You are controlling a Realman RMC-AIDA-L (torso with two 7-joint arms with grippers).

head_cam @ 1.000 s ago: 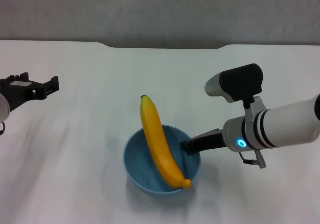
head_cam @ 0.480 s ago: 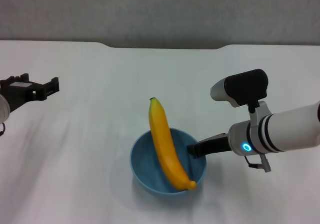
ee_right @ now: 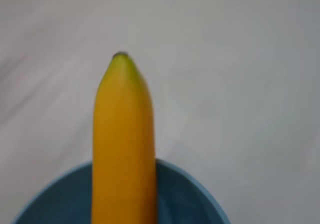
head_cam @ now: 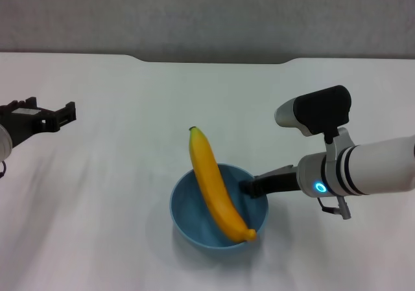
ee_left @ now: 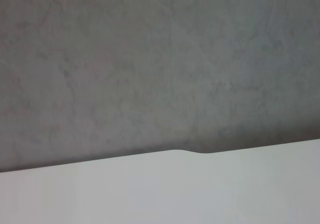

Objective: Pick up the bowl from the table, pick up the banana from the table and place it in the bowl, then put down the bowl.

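Note:
The light-blue bowl point(head_cam: 189, 208) is at the front middle of the white table point(head_cam: 97, 174), with a shadow under it. The yellow banana point(head_cam: 211, 181) lies in it, resting across the rim, its stem tip sticking out over the far side. My right gripper point(head_cam: 248, 187) is shut on the bowl's right rim. The right wrist view shows the banana point(ee_right: 122, 149) rising from the bowl point(ee_right: 190, 196). I cannot tell whether the bowl touches the table. My left gripper point(head_cam: 48, 113) is open and empty at the far left, well away from the bowl.
The table's far edge has a shallow notch point(head_cam: 214, 61) with a grey wall behind it. The left wrist view shows only the table point(ee_left: 200, 194) and that wall.
The right gripper has moved the bowl and banana a little to the right. The banana has shifted slightly in the bowl. The left arm has not moved.

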